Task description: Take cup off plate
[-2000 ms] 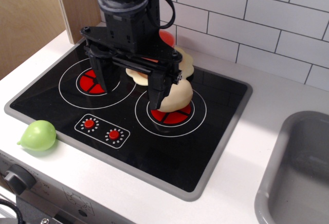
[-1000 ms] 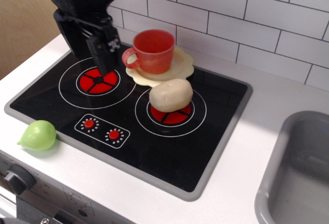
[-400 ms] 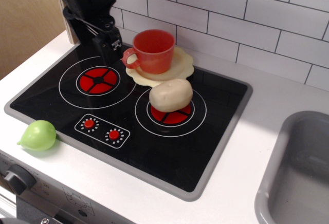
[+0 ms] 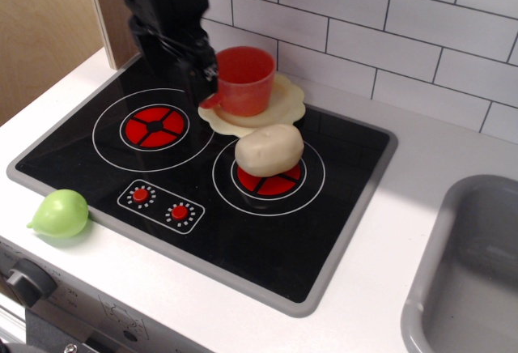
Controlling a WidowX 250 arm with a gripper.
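Note:
The red-orange cup point(image 4: 247, 80) stands upright on the cream scalloped plate point(image 4: 285, 107) at the back of the black toy hob. My black gripper point(image 4: 199, 78) hangs right at the cup's left side, in front of the handle, which it mostly hides. Its fingers point down and appear to touch or nearly touch the cup's left wall. The jaws are open.
A beige potato-like lump point(image 4: 269, 149) lies on the front right burner, just in front of the plate. A green pear-shaped toy point(image 4: 58, 213) lies on the counter at the front left. A grey sink point(image 4: 473, 272) is at the right. The tiled wall stands close behind the plate.
The gripper has moved right from above the left burner to the cup's handle side. The cup, plate and lump have not moved.

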